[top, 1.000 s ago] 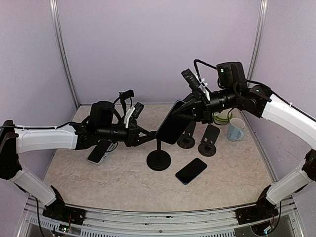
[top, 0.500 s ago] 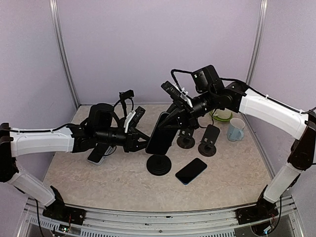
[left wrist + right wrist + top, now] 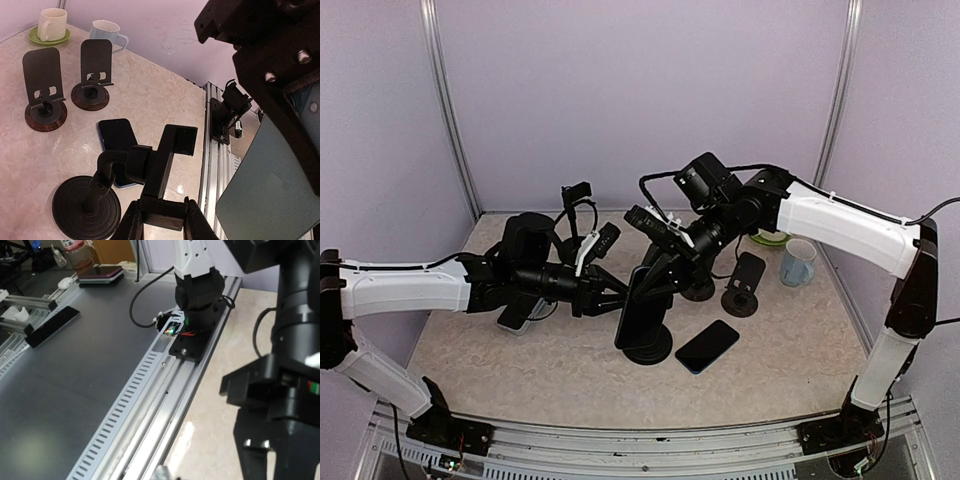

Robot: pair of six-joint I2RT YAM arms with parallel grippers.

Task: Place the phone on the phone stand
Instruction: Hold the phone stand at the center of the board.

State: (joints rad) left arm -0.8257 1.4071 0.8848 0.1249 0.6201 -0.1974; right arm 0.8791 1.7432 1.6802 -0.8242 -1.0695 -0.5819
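The black phone stand [image 3: 648, 343] has a round base, and its clamp head [image 3: 167, 155] tilts toward the left arm. My left gripper [image 3: 610, 292] [image 3: 161, 204] is shut on the lower jaw piece of that clamp. A dark phone [image 3: 640, 305] [image 3: 272, 192] is held upright right by the clamp head, and my right gripper [image 3: 658, 272] is shut on its upper part. In the right wrist view the phone and the right fingers do not show clearly.
A second dark phone [image 3: 707, 346] [image 3: 118, 142] lies flat beside the stand base. Two small wood-based stands [image 3: 698, 286] [image 3: 744, 288] are behind it. A blue mug [image 3: 797, 262] and a cup on a green saucer [image 3: 770, 238] sit far right. A white phone [image 3: 520, 310] lies under the left arm.
The right arm has swung left and down, bringing the phone from above the small stands to the clamp head. The stand and left gripper shifted slightly toward the front.
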